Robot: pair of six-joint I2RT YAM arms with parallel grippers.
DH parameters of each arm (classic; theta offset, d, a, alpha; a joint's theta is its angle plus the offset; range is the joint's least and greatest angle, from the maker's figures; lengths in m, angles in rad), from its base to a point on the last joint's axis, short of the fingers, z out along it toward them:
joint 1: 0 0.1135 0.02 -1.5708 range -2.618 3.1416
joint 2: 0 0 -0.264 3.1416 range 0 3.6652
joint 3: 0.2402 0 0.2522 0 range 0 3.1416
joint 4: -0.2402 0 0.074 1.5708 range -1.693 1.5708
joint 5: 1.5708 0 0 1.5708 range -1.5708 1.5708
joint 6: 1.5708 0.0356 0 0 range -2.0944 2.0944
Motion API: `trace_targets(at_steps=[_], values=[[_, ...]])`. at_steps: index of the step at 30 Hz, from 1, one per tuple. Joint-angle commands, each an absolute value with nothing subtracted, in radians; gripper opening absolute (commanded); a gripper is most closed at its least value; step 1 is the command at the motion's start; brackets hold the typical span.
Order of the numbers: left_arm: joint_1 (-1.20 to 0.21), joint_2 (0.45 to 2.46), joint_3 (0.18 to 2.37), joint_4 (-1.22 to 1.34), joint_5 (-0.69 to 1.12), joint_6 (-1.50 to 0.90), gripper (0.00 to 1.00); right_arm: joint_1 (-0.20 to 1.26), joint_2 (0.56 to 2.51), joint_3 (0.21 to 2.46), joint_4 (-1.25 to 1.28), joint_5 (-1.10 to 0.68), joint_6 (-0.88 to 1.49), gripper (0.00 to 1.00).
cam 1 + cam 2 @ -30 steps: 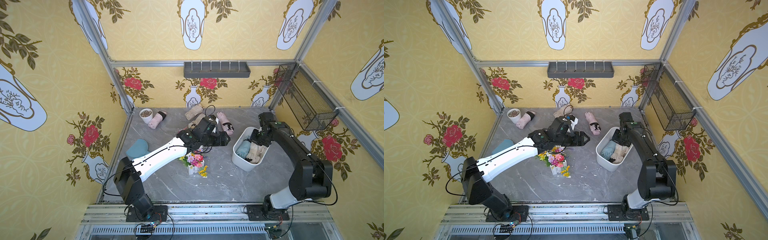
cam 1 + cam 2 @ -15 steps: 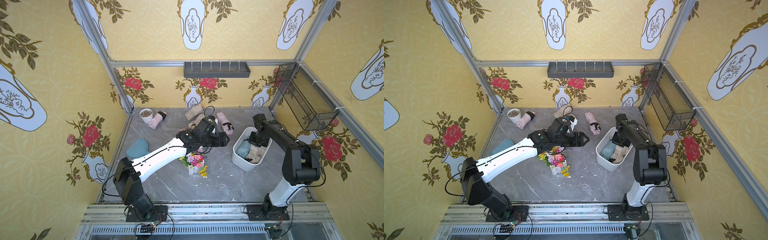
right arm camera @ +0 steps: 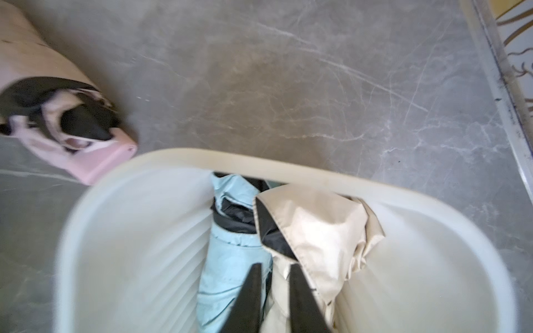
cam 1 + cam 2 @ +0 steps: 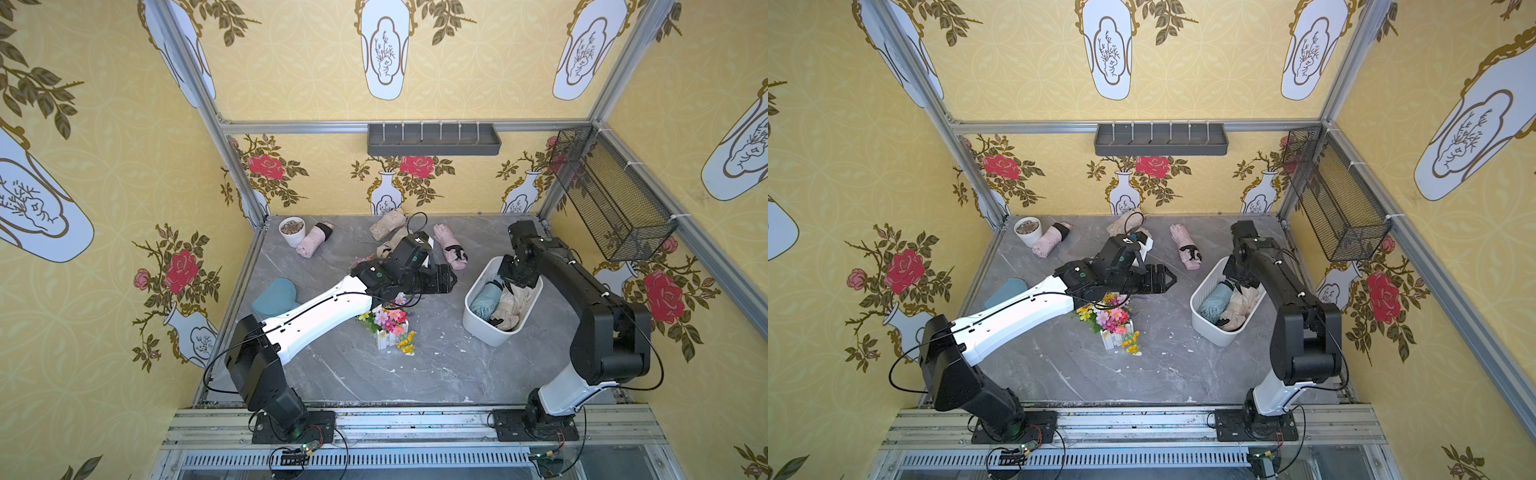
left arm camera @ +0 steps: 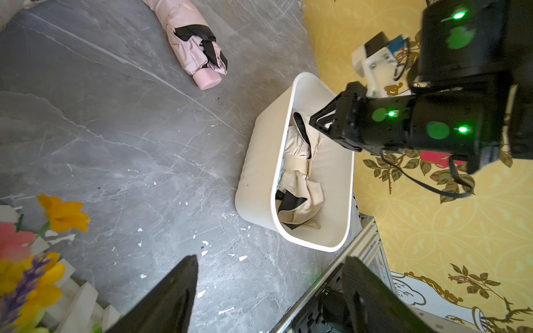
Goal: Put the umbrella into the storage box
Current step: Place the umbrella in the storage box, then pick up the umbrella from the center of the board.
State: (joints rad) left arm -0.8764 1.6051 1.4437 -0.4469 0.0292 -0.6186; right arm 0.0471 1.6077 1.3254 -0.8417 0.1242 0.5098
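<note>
Plainly the weak spots run across the table from the left arm to the box. The left gripper (image 5: 271,261) hangs with its jaws wide apart and empty, well above the grey table (image 4: 365,374) and just beside the flower arrangement (image 4: 388,322). A reach from here toward the pink umbrella (image 4: 451,251) lying loose in the middle could sweep the arm or its cable through the blooms and tip them. Further right, the storage box (image 4: 490,338) already contains a blue umbrella (image 4: 486,299) and a beige umbrella (image 4: 513,305) side by side. The right gripper (image 3: 273,266) points down into the box above them, its jaws a little apart with nothing seen clamped between them. Loose beige cloth and a black strap lie right at its tips, so I judge a snag likely if it lifts. That could drag the beige umbrella back over the rim or shove the light box sideways. Both arms also crowd this side, and a hurried reach risks a knock between them. As for what is hidden: the left arm covers part of the beige bundles (image 4: 386,224) at the back wall, so their number is unclear. In both top views the right arm's wrist hides its own fingers. The right wrist view is blurred, and the box floor cannot be seen.
</note>
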Motion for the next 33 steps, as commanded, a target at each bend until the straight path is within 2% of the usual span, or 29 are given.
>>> trace_targets(at_steps=[1, 6, 11, 16, 24, 33], values=[[-0.863, 1.579, 1.424, -0.460, 0.013, -0.605, 0.84, 0.071, 1.550, 1.356, -0.865, 0.085, 0.468, 0.74], [-0.817, 1.513, 1.381, -0.463, 0.010, -0.599, 0.84, 0.100, 1.547, 1.435, -0.841, -0.037, 0.360, 0.82], [-0.766, 1.466, 1.350, -0.483, 0.020, -0.584, 0.84, 0.138, 1.689, 1.593, -0.874, -0.137, 0.253, 0.85], [-0.745, 1.436, 1.338, -0.504, 0.024, -0.569, 0.85, 0.183, 1.866, 1.769, -0.899, -0.120, 0.164, 0.84], [-0.720, 1.399, 1.317, -0.537, 0.047, -0.554, 0.85, 0.203, 2.133, 1.990, -0.894, -0.096, 0.067, 0.90], [-0.707, 1.406, 1.259, -0.518, 0.059, -0.539, 0.85, 0.221, 2.298, 2.048, -0.760, -0.040, 0.009, 0.94]])
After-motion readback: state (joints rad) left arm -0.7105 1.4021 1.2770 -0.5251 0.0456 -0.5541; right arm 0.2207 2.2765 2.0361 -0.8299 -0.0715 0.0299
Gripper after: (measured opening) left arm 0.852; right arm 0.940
